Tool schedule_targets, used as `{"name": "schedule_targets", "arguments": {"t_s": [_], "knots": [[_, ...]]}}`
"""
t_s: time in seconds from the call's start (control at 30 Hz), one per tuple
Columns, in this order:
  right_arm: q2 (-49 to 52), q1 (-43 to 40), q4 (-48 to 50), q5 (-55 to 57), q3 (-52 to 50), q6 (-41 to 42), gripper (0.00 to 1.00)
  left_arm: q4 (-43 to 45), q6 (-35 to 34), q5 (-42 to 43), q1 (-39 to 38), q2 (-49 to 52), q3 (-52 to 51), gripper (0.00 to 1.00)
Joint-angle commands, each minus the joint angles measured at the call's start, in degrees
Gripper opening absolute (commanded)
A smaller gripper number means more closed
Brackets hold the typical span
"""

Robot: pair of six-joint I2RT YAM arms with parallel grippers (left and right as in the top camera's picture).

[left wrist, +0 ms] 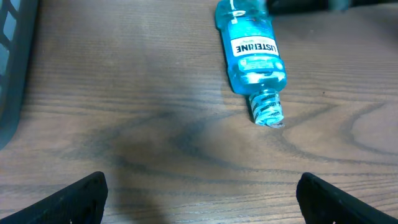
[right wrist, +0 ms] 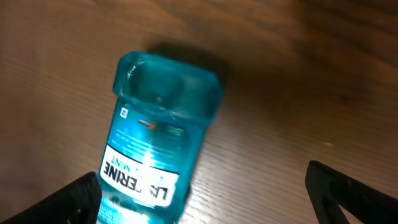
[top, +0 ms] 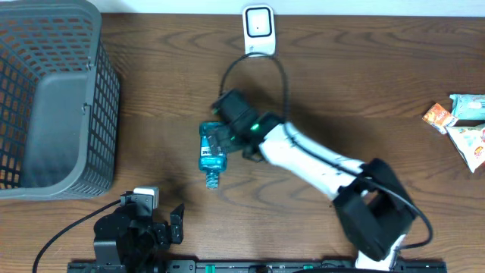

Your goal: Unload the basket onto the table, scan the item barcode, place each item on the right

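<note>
**Mouthwash bottle lies flat under wide-open right gripper**

The Listerine mouthwash bottle (top: 212, 152) lies on its side near the middle of the wooden table (top: 341, 91), whose brown surface shows long, wavy grain. The bottle is translucent turquoise plastic with squared shoulders and a flat, slightly dished base. Its white label faces up and carries the brand name in dark capitals. A clear, ribbed screw cap (left wrist: 267, 109) closes the narrow neck and points toward the robot's side of the table. The base points toward the far edge.

The right gripper (right wrist: 202, 174) hangs just above the bottle's base end. Its black fingers are spread far apart on either side of the bottle. The finger on the right of the wrist view stands clearly off the plastic. The other is close beside the label, and contact there cannot be judged. The right arm is glossy white with black joints and reaches diagonally across the table.

The left gripper (left wrist: 200, 180) sits low near the front edge, well apart from the bottle. Its dark fingertips are wide apart with only bare wood between them.

A small white barcode scanner (top: 258, 29) with rounded corners stands at the far edge, directly beyond the bottle. A thin black cable (top: 284, 76) loops near it. A grey plastic basket (top: 53, 98) with lattice walls fills the far left corner. Several crinkled snack packets (top: 462, 125) lie at the right edge.
</note>
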Motion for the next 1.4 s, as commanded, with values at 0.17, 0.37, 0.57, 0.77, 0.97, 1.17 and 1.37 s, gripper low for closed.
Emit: {"name": "schedule_targets", "arguments": {"t_s": [0.17,0.37,0.57,0.77,0.97,1.17,1.37], "knots": [[8.5,6.5,0.2,18.1,8.1,3.7,0.99,0.0,0.8,0.7,0.2,-0.2,0.5,0.97],[16.6,8.3,-4.2,18.2,14.6,4.6,0.96,0.0,0.8,0.7,0.2,-0.2,0.5,0.97],[23.1,9.8,-13.8,23.3,21.8,8.8,0.88,0.0,0.8,0.7,0.2,-0.2,0.5,0.97],[25.4,8.5,-21.4,17.3,22.3,12.7,0.7,0.0,0.8,0.7,0.2,-0.2,0.5,0.97],[25.3,6.6,-24.3,9.9,22.3,12.7,0.5,0.0,0.8,0.7,0.2,-0.2,0.5,0.97],[25.2,4.8,-24.9,2.0,22.4,7.5,0.36,0.0,0.8,0.7,0.2,-0.2,0.5,0.97],[24.9,1.4,-26.3,-13.5,22.4,-1.7,0.24,0.0,0.8,0.7,0.2,-0.2,0.5,0.97]]}}
